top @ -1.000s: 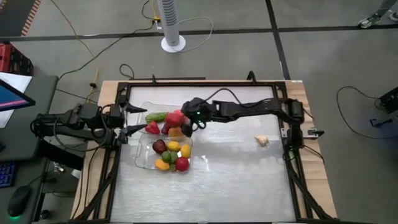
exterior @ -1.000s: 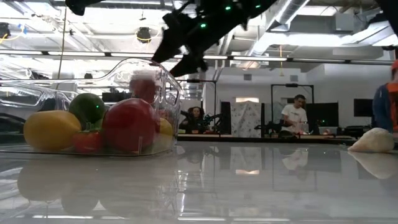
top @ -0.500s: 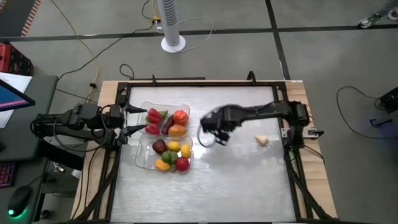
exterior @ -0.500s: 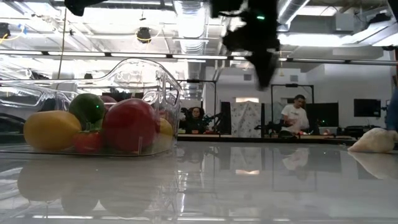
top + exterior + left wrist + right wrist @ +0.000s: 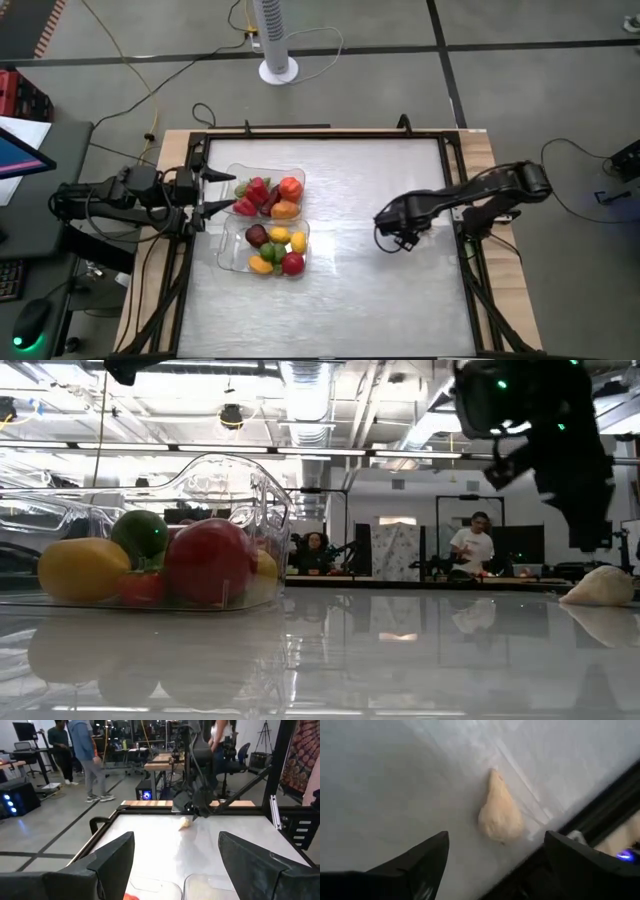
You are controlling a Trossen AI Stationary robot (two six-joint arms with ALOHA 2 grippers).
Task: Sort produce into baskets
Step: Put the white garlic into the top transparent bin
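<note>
In the high view the whitish piece of produce is hidden under the right gripper [image 5: 400, 232] at centre right; that gripper's fingers are too small and dark there to tell apart; in the low view the same piece [image 5: 600, 585] is whole, just inside the right edge, and the arm above it is dark and blurred at upper right; the baskets [image 5: 262, 520] at centre left run off the left edge, their clear walls hard to trace, and the pieces behind the big red one [image 5: 208, 560] are mostly covered; in the left wrist view only basket rims [image 5: 220, 884] show at the bottom edge, with a sliver of red [image 5: 129, 896]; people [image 5: 90, 755] at upper left are cut off at the top.
</note>
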